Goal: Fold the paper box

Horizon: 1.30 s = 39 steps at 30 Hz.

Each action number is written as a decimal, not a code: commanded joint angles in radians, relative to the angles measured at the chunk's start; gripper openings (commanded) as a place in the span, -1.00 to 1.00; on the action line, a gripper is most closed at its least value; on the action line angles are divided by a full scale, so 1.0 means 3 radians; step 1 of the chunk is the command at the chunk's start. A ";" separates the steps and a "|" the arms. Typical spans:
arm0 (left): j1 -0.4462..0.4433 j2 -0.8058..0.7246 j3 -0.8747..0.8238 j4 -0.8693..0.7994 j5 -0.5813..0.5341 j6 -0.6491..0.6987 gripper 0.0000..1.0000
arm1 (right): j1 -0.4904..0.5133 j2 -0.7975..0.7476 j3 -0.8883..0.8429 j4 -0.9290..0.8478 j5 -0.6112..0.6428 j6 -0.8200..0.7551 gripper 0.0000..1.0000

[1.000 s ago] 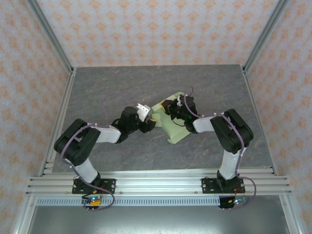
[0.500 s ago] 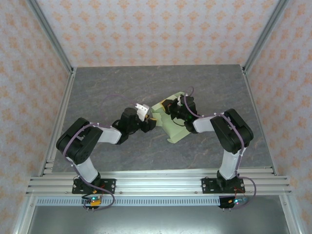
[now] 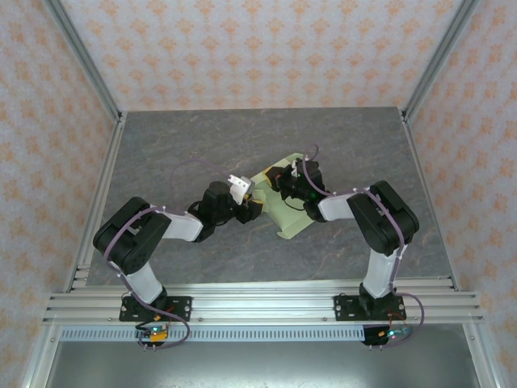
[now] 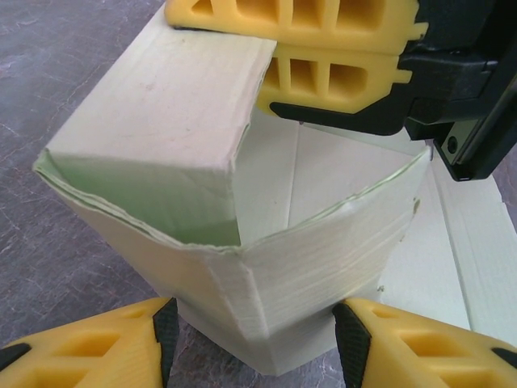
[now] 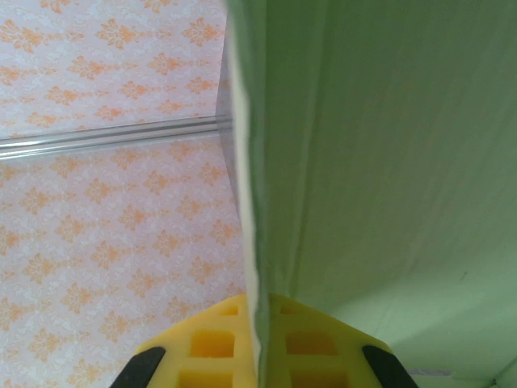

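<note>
Pale green card, the paper box (image 3: 292,217), sits mid-table, a little toward the right edge. It is part-formed: some walls are up and one flat panel lies on the grey table (image 3: 161,145). Its long axis runs roughly from far edge to near edge, tilted slightly.

Right gripper (image 3: 279,179) is at the box's far-left end, clamped tight on a raised flap. In the right wrist view the card edge sits pinched between its yellow fingers (image 5: 202,347).

Left gripper (image 4: 254,343) comes in from the left side of the box at table level, jaws about half spread. The box's near corner wall stands between its fingers (image 4: 113,335). The pads are right beside the card on both sides, and I can't tell if they press.

Key relation: the box lies straight ahead of the left gripper, with the upright wall already inside the jaw gap. The right gripper's flap hangs just above and beyond that wall.

Both arms are at the box. The left looks better placed to push or pinch the wall while the right steadies the flap.

Fold judged roughly midway, with the flat panel on the right side not yet raised.

Risk: thin card may buckle if squeezed.
</note>
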 commanded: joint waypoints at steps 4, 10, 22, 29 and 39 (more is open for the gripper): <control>-0.0002 -0.0079 -0.0076 0.0422 -0.0141 -0.0285 0.37 | 0.0053 -0.0048 -0.0003 -0.0046 -0.0017 -0.0004 -0.89; -0.0004 -0.0052 -0.0010 0.0286 -0.0064 -0.0148 0.36 | 0.0090 -0.0098 0.0050 -0.0118 -0.0024 -0.0059 -0.91; -0.0003 0.0057 0.0097 0.0164 -0.0195 0.0064 0.07 | 0.0111 -0.0074 0.0052 -0.0144 -0.0040 -0.0051 -0.93; -0.0009 0.0124 0.0130 0.0257 -0.0135 -0.0106 0.11 | 0.0119 -0.0009 0.0081 -0.0076 -0.0042 -0.0014 -0.93; -0.0020 0.0217 0.0079 0.0453 -0.0321 -0.0231 0.29 | 0.0121 0.0062 -0.0134 0.0755 0.0009 0.0086 -0.90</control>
